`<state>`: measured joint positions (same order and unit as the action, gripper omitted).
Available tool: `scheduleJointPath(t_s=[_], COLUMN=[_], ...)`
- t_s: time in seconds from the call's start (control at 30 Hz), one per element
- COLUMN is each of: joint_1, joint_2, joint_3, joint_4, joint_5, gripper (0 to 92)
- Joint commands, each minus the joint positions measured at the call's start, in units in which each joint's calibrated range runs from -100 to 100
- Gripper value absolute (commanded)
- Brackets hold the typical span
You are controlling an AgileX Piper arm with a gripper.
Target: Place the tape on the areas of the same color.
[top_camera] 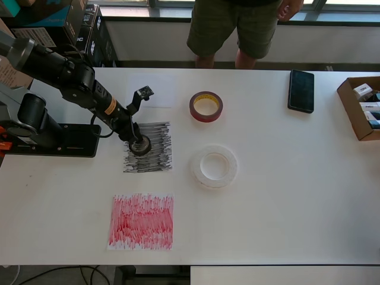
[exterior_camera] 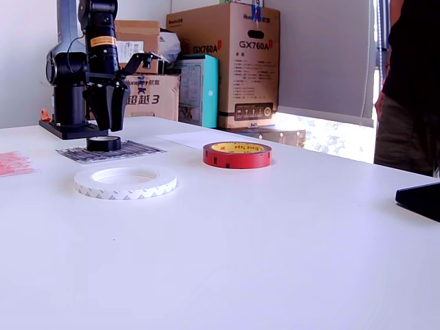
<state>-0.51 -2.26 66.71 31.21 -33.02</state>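
White surface [top_camera: 285, 196] carrying three tape rolls and three sheets.

End effector [exterior_camera: 106, 124] is hovering just above the black roll [exterior_camera: 104, 143], its fingers spread apart; the roll is sitting on the black-scribbled sheet [top_camera: 159, 155]. Red roll [top_camera: 206, 106] and white ring [top_camera: 214, 166] are lying on bare surface, apart from the red-scribbled sheet [top_camera: 142, 221] and the plain white sheet [top_camera: 161, 90].

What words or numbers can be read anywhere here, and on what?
"GX760A", twice, on the big brown carton.
"3", after blurred characters, on the smaller carton.
Print on the red tape roll: too small to read.
Labels on the arm and the small boxes: blurred.
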Motion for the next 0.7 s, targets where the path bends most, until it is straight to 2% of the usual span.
scheduleJointPath(t_s=[0.0, 0.3, 0.5, 0.67], joint_1=[0.8, 1.0, 1.1, 1.4], joint_2=[0.1, 0.1, 1.1, 1.2], joint_3=[-8.5, -15.9, -22.0, -22.1], joint_4=[15.1, 17.5, 24.7, 24.5], joint_5=[2.4, 4.2, 7.4, 7.4], gripper=[44.9, 44.9, 44.9, 44.9])
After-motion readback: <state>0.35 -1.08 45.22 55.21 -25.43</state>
